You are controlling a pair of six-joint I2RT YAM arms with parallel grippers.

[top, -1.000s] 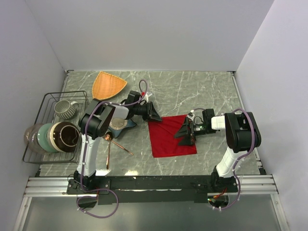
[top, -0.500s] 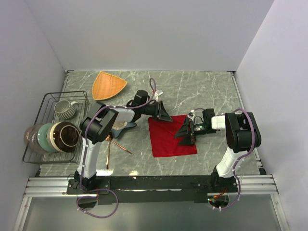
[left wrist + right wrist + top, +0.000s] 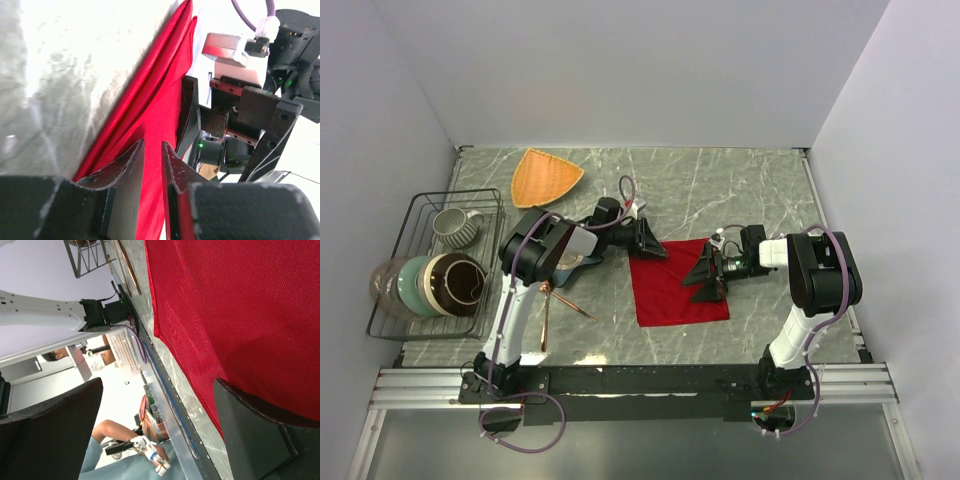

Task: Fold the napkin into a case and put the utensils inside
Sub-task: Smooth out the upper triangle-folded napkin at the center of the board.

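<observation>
The red napkin (image 3: 675,290) lies flat on the marble table, right of centre. My left gripper (image 3: 655,250) is low at its upper left corner. In the left wrist view its jaws (image 3: 152,145) stand a narrow gap apart, with the napkin (image 3: 160,110) showing through the gap and nothing pinched. My right gripper (image 3: 708,275) is wide open over the napkin's right half. In the right wrist view (image 3: 157,385) one finger (image 3: 260,435) meets the napkin (image 3: 240,305) at its near edge. The copper utensils (image 3: 560,298) lie on the table left of the napkin, also seen as thin utensils (image 3: 127,265) far off.
An orange triangular plate (image 3: 546,176) sits at the back left. A wire rack (image 3: 420,200) at the left edge holds a mug (image 3: 455,225) and bowls (image 3: 440,283). A blue dish (image 3: 575,260) lies partly under my left arm.
My left gripper has moved slightly right at the napkin's upper left corner. The right arm and the napkin have not moved.
</observation>
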